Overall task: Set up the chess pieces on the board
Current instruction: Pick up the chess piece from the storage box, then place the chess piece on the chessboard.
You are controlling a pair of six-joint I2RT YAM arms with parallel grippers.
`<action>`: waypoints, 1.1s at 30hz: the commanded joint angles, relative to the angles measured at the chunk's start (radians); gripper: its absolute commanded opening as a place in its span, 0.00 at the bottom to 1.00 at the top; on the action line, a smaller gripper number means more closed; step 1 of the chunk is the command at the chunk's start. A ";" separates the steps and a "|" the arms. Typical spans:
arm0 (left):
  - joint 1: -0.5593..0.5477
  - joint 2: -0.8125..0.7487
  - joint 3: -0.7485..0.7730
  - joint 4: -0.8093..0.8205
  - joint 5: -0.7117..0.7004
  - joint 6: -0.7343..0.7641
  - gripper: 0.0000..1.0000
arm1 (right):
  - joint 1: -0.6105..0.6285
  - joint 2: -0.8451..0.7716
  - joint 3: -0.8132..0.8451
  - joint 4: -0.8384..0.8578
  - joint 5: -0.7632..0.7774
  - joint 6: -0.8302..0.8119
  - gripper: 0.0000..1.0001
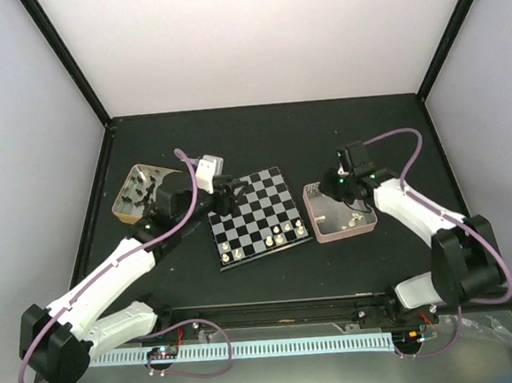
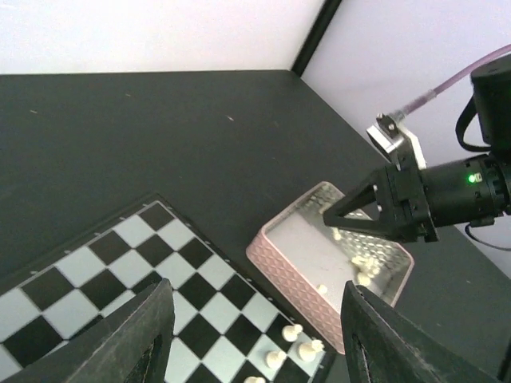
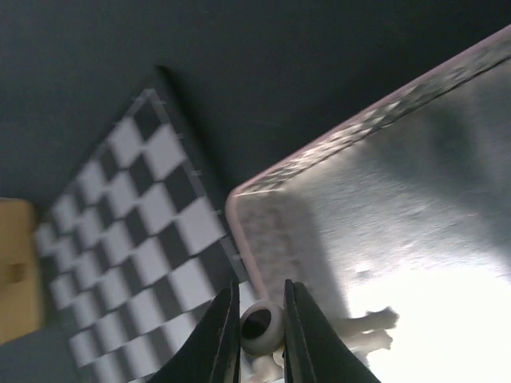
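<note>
Dark counter [image 1: 260, 129]: few chess pieces [image 1: 273, 237] stood on the board [image 1: 253, 214], along the near edge; most work was left. Over the pink tray [image 1: 311, 214], the right gripper [image 3: 259, 319] pinched one cream piece [image 3: 261, 325]. Farther left, the left gripper [image 1: 232, 193] hovered half-open, empty, above the board's far edge; tin [image 1: 118, 207] beyond held dark pieces.

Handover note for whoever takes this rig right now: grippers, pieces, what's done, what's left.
Grippers: left gripper is open and empty, over the far edge of the board. The right gripper is shut on one white piece at the board-side edge of the pink tray.
Things: a few white pieces stand along the board's near edge, and more lie in the pink tray. The black pieces sit in the gold tin.
Done: only those few white ones are placed.
Left: set down the held piece, then the rest of white and, as far as I can see, all of black.
</note>
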 commanded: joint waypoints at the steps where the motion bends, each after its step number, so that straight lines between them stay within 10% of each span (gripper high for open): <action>1: -0.066 0.035 0.011 0.095 0.000 -0.046 0.59 | -0.002 -0.115 -0.104 0.254 -0.216 0.342 0.09; 16: -0.249 0.174 -0.149 0.493 -0.101 -0.219 0.57 | 0.202 -0.171 -0.268 0.850 -0.378 1.098 0.10; 33: -0.247 0.185 -0.131 0.510 -0.179 -0.255 0.12 | 0.296 -0.161 -0.264 0.942 -0.393 1.141 0.10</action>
